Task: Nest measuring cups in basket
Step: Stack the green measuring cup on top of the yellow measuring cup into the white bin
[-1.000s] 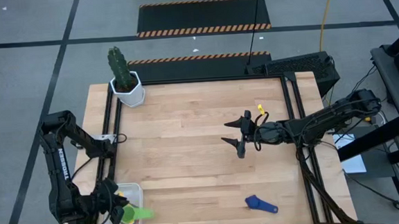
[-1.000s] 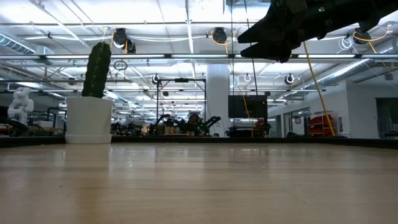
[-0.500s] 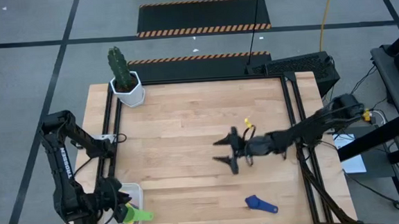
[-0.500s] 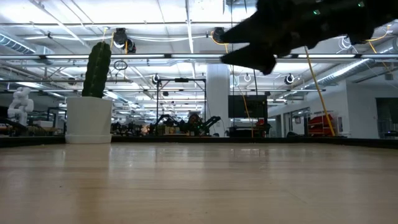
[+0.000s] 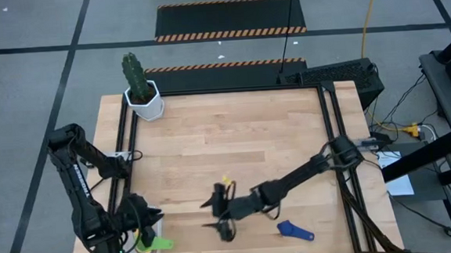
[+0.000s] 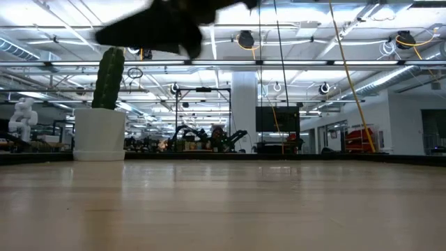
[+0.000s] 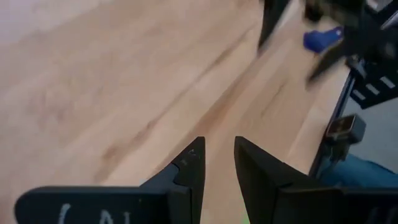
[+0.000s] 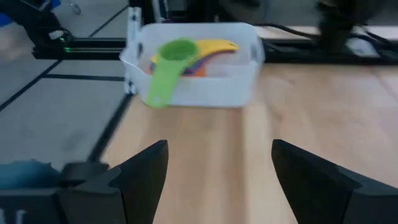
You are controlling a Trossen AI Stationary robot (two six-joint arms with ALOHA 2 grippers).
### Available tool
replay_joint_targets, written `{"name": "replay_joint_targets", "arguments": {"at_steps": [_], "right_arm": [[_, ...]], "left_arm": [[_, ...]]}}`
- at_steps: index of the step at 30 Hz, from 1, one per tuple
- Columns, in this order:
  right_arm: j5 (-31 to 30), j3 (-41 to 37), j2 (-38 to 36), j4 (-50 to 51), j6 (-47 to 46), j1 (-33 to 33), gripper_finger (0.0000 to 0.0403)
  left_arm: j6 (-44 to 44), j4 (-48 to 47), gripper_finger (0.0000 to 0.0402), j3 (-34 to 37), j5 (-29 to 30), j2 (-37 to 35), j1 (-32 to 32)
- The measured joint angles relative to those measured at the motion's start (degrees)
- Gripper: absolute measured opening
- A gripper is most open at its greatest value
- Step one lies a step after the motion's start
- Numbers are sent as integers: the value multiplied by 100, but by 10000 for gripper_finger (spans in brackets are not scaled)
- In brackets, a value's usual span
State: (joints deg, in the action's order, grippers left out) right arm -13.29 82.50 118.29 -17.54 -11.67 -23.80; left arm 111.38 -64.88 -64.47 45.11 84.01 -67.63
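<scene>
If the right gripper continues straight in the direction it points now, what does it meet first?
Probably the basket with the nested cups. The open right gripper faces it across bare table, and the green cup, its handle hanging over the near wall, would likely be touched first. Depth and height are uncertain.

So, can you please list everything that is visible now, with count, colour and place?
table: one, light wood, centre
basket: one, white, table's front-left corner
green cup: one, on the stack in the basket, handle over the rim
yellow cup: one, under the green one
dark blue cup: one, on the table, front right
cactus pot: one, white, back-left corner
left hand: nearly shut, empty, by the basket
right hand: open, empty, front centre
</scene>
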Motion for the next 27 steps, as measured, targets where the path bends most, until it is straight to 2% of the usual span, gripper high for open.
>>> {"name": "replay_joint_targets", "arguments": {"at_steps": [5,7,10,14,18,22,27], "right_arm": [[9,1156,803,284,295,-236,291],[19,1420,1018,232,480,-314,292],[404,1631,1292,-224,707,-373,285],[943,1748,1549,-780,429,-369,250],[1046,1882,1669,-700,303,-329,187],[1038,1908,1582,-120,550,-327,130],[1013,1906,1181,1747,1026,-277,88]], "left_arm": [[-386,-44,88,-2,459,-24,152],[-425,-182,88,-2,666,-103,184],[-427,-410,88,-2,947,-267,242],[-519,-661,88,-2,1355,-471,391],[-822,-502,88,-2,1289,-535,652],[-2545,950,88,-2,729,-501,812],[-5074,3554,88,-13,187,-325,842]]}}
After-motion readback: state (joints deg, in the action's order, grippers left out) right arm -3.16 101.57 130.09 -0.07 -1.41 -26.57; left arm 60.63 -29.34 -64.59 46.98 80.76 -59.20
